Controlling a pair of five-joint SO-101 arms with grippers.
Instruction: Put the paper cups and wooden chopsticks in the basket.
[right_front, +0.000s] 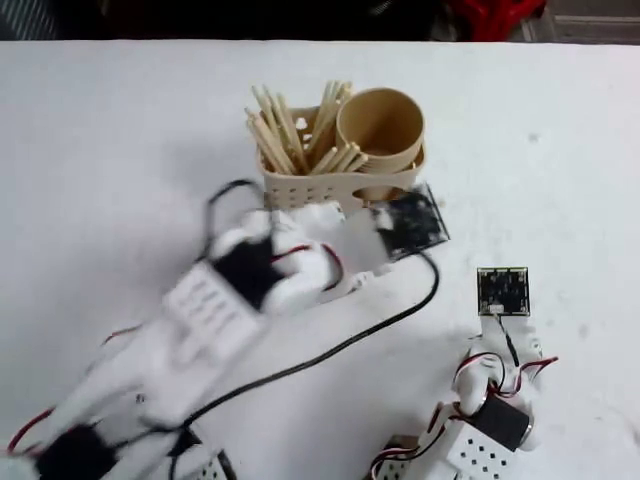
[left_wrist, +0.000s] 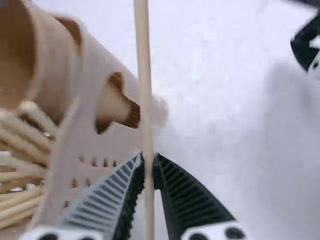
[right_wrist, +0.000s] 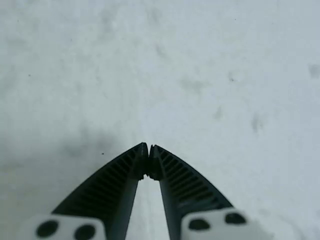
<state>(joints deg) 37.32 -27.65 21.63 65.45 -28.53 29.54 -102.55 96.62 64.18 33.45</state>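
Observation:
The pale basket (right_front: 330, 188) stands at the table's far middle with a bundle of wooden chopsticks (right_front: 290, 130) and stacked paper cups (right_front: 382, 125) inside. My left arm (right_front: 250, 280) stretches from the near left up to the basket's front wall. In the left wrist view my left gripper (left_wrist: 148, 159) is shut on a single wooden chopstick (left_wrist: 141, 75), which runs straight out past the fingertips beside the basket's perforated wall (left_wrist: 80, 150). A cup (left_wrist: 30, 55) and several chopsticks (left_wrist: 20, 135) show inside the basket. My right gripper (right_wrist: 148, 149) is shut on nothing above bare table.
My right arm (right_front: 495, 400) sits at the near right, well apart from the basket. A black cable (right_front: 330, 350) trails across the white table (right_front: 120, 150) between the arms. Open surface lies to the left and right of the basket.

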